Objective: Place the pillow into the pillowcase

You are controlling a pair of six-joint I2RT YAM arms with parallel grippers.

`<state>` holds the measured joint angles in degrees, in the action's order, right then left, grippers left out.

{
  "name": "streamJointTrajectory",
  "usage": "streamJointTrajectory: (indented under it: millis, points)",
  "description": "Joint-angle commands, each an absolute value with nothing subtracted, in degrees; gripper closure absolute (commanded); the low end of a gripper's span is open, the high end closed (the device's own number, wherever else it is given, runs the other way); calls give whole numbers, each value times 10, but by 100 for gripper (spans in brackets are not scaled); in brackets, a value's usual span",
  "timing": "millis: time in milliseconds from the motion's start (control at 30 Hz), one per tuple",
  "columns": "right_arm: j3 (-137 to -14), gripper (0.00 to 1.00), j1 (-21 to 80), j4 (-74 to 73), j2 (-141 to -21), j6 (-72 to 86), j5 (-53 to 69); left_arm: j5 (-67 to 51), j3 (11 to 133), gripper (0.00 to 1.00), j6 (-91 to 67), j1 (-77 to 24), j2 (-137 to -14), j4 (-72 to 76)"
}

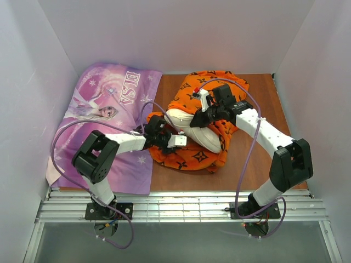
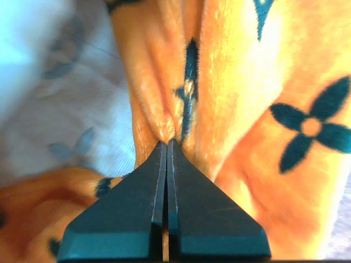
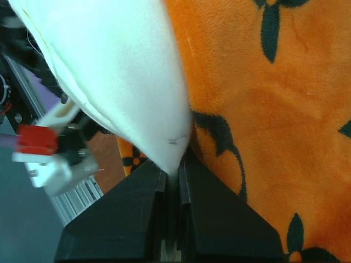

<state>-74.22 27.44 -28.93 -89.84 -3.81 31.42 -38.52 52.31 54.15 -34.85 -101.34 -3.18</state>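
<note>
I judge insertion partly done: left gripper pinched shut on a pillowcase fold, right gripper clamping the pillow corner, much pillow uncovered.

Bright, even light; soft shadows; left wrist view blurred, glare on the pillowcase.

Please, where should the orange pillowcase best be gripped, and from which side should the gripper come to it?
Probably a raised fold at its left edge, beside the bare pillow, approached from the left. The pillowcase is limp and crumpled, so a thin upright ridge fits between fingers; the left gripper is shut on one. The right gripper pinches the pillow's corner, occupying that side.
</note>
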Motion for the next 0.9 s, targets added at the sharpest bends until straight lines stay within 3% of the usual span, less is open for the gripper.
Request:
streamJointTrajectory:
  millis: [0,667,867]
  points:
    - [-731,99,272,-252,-906,-58,304,-365,492,100,530,-352,-939,13]
    - [-713,99,271,-215,-990,-55,207,-505,472,100,613,-352,-825,-192]
    - [-682,99,291,-197,-1029,-75,217,-496,461,100,565,-355,-810,-204]
